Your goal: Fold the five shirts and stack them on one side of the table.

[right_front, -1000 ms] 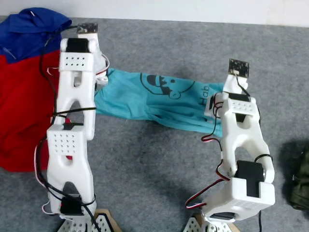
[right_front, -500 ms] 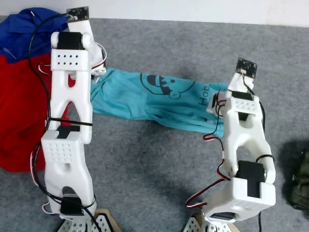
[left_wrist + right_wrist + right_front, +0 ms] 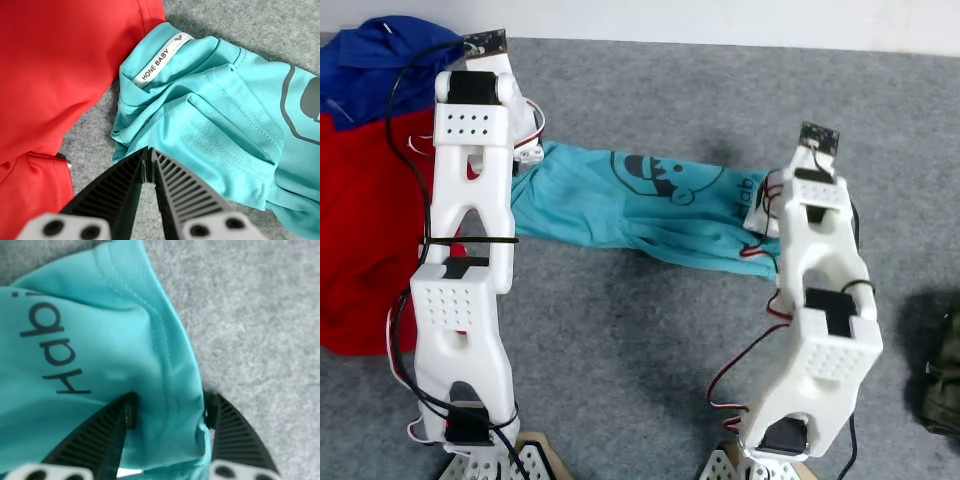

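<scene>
1. RED SHIRT (image 3: 360,230) — the largest piece on the grey table (image 3: 650,340). It lies spread out beside the collar end of the teal shirt (image 3: 620,205), with its edge touching the teal cloth.
2. TEAL SHIRT, the piece in hand, is gathered into a long rumpled band across the middle of the table. It runs between the two arms with its printed side up. It looks like thin sports mesh: light, limp and probably slick. It should sag between two holds and slip from a shallow pinch. The stitched edges and the collar, where the layers double, look like the firmest places to grip.
3. BLUE GARMENT (image 3: 370,65) is heaped near the teal shirt's collar end, on the far part of the red shirt.
4. DARK GREEN GARMENT (image 3: 945,380) sits well apart from the teal shirt, past the end opposite the collar.
5. RIGHT GRIPPER (image 3: 170,410) straddles a stitched edge of the teal shirt at the end opposite the collar. Its fingers are spread with cloth bunched between them and are not yet clamped.
6. LEFT GRIPPER (image 3: 149,167) has its fingers pressed together, tips hovering above the teal shirt's edge just beside the collar. No cloth is pinched there.
7. WHITE NECK LABEL (image 3: 162,57) lies face up on the teal shirt's collar — a handy marker for that end.
</scene>
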### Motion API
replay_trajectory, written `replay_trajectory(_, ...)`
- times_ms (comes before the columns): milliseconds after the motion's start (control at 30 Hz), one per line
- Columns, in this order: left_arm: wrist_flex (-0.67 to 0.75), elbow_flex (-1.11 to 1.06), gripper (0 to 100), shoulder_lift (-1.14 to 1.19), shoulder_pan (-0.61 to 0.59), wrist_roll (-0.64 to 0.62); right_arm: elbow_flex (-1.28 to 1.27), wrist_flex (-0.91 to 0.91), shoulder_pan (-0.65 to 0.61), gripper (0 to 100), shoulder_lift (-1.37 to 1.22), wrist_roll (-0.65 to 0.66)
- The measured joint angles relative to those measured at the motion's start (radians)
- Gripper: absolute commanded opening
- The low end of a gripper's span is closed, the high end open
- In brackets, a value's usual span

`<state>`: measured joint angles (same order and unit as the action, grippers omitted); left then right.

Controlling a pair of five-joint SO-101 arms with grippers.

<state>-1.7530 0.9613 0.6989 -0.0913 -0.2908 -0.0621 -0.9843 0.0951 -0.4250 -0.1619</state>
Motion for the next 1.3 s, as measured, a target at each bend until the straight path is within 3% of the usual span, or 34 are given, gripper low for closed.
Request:
replay_trajectory(67, 0.000, 0.000, 1, 0.000, 0.000, 0.000, 0.054, -0.040, -0.002, 18.9, -0.044, 0.000)
replay_trajectory(200, 0.000, 0.000, 1, 0.000, -0.009, 0.000, 0.167, -0.140, 0.009, 0.6, -0.109, 0.000)
replay_trajectory(567, 0.000, -0.005, 1, 0.000, -0.009, 0.000, 0.239, -0.184, 0.031, 0.8, -0.158, 0.075)
replay_trajectory(800, 0.000, -0.005, 1, 0.000, -0.009, 0.000, 0.331, -0.204, 0.166, 0.8, -0.170, 0.124)
replay_trajectory(1000, 0.000, -0.005, 1, 0.000, -0.009, 0.000, 0.549, -0.327, 0.275, 0.8, -0.189, 0.170)
replay_trajectory(1167, 0.000, -0.005, 1, 0.000, -0.009, 0.000, 0.720, -0.416, 0.278, 0.8, -0.189, 0.173)
replay_trajectory(1300, 0.000, -0.005, 1, 0.015, -0.009, 0.000, 0.861, -0.529, 0.207, 0.8, -0.189, 0.173)
